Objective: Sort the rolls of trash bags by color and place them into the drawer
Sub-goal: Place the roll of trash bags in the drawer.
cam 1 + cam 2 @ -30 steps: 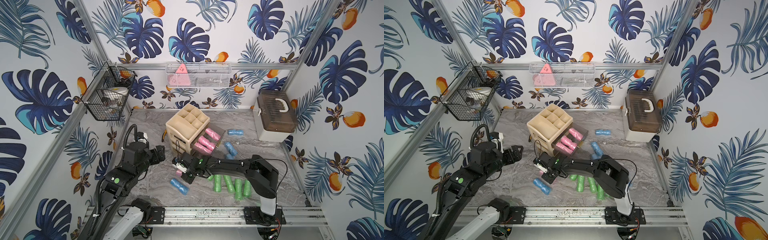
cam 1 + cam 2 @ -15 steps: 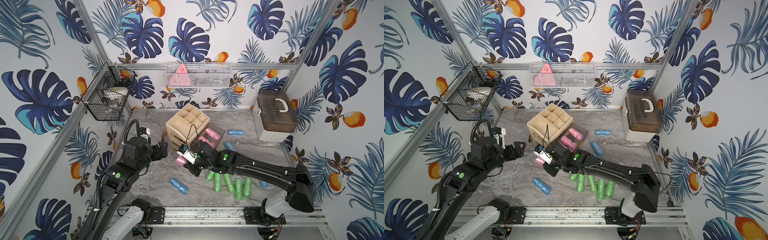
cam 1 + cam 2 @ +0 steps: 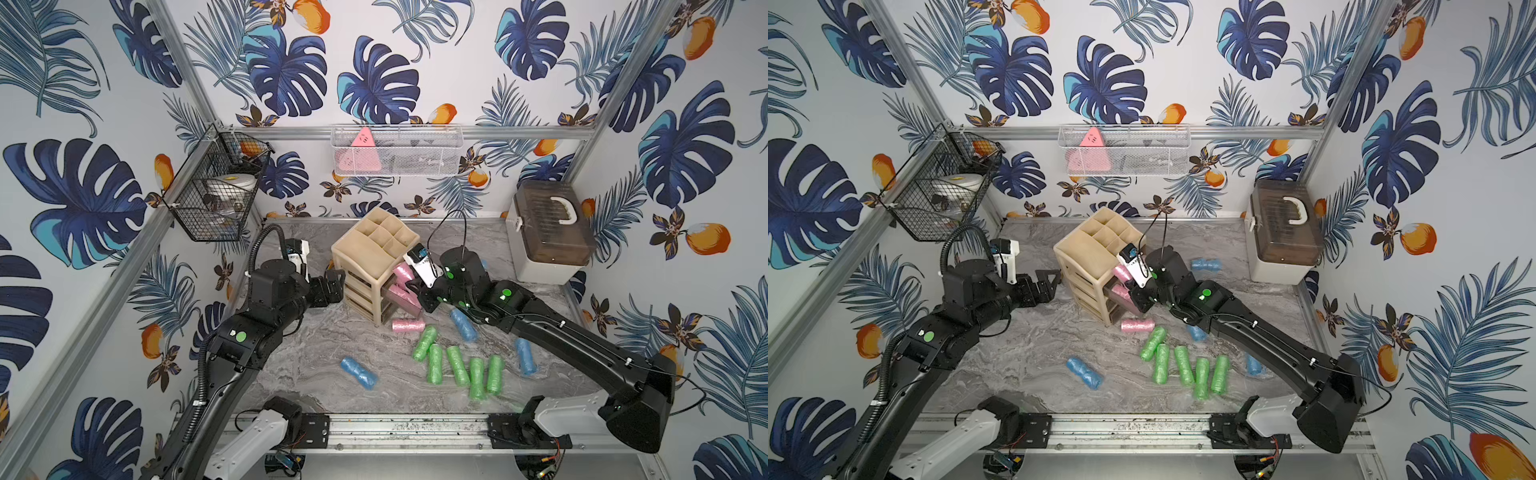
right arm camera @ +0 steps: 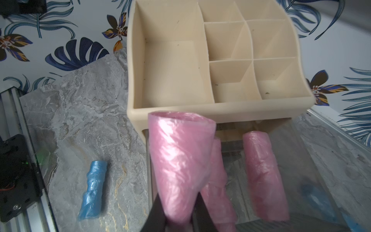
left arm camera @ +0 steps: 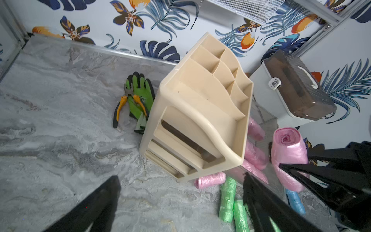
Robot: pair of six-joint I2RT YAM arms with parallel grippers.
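The beige drawer unit [image 3: 376,266] stands mid-table with its clear drawer [image 3: 405,301] pulled out; pink rolls [image 4: 259,176] lie inside. My right gripper [image 3: 411,286] is shut on a pink roll [image 3: 402,272], held tilted over the drawer's near end, and that held roll [image 4: 180,164] fills the right wrist view. My left gripper [image 3: 334,286] hangs open and empty beside the unit's left side. On the table lie one pink roll [image 3: 408,325], several green rolls [image 3: 457,365] and blue rolls [image 3: 358,372] [image 3: 463,325] [image 3: 525,355].
A green work glove [image 5: 138,98] and pliers [image 5: 122,106] lie beside the unit's left side. A white box with a brown lid [image 3: 548,232] stands at the back right, with a blue roll [image 3: 1205,264] near it. A wire basket [image 3: 216,187] and a mesh shelf [image 3: 397,149] hang on the walls.
My right gripper has lifted the pink roll off the table in front of the unit and carried it back and right, over the open drawer. My left gripper has opened wider and edged toward the unit.
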